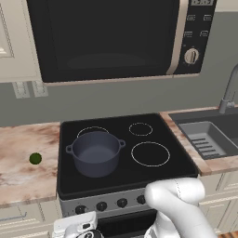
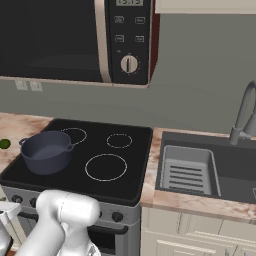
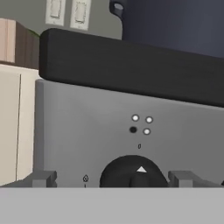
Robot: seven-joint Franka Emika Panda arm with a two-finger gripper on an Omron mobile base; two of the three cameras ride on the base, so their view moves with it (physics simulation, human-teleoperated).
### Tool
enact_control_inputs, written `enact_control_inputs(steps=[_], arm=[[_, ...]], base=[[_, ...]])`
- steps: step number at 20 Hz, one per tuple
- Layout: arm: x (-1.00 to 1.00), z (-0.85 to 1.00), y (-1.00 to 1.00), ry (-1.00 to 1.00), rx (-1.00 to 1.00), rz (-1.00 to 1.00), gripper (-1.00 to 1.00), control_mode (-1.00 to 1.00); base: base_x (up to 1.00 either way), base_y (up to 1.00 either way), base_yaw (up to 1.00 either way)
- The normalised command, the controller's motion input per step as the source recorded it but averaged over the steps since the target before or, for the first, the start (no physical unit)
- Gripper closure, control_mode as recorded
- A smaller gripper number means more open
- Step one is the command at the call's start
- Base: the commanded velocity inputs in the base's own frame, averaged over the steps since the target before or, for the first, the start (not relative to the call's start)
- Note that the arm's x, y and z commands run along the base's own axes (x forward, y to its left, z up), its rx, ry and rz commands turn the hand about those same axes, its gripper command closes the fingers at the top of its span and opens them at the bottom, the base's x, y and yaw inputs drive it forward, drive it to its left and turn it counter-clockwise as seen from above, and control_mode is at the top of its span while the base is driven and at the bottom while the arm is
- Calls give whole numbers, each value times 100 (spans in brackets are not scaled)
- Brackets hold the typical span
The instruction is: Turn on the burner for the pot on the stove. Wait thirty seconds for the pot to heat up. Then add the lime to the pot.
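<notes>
The dark grey-blue pot (image 1: 95,153) (image 2: 46,151) stands without a lid on the front left ring of the black stove (image 1: 158,174) (image 2: 131,186). On the marble counter to the stove's left lies the small green lime (image 1: 35,159) (image 2: 4,144). My gripper (image 3: 113,179) is low in front of the steel front panel and open, its fingertips (image 3: 43,178) standing either side of a black knob (image 3: 133,173) with a white pointer. Part of the hand (image 1: 76,227) shows below the row of knobs (image 1: 122,202). The pot's side (image 3: 175,22) looms above the cooktop edge.
A black microwave (image 1: 107,37) hangs over the stove. A sink (image 1: 209,137) with a faucet (image 1: 228,93) lies to the right. Cream cabinet fronts (image 3: 13,127) flank the stove on the left, and wall outlets (image 3: 65,11) sit behind the counter.
</notes>
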Motion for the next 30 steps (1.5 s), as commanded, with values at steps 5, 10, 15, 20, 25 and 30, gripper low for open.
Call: enact_control_inputs(steps=[5,10,15,20,25,30], arm=[[0,-18,-7,0,0,-3,-100,-100],[-14,-13,-10,-2,0,-4,-100,-100],[-38,0,-6,-9,0,-1,-100,-100],[-15,0,0,-10,0,0,-100,-100],[0,6,0,-5,1,0,-100,-100],[3,6,-21,0,3,0,-100,-100]], base=[[0,0,0],[0,0,0],[0,0,0],[0,0,0],[0,0,0],[0,0,0]])
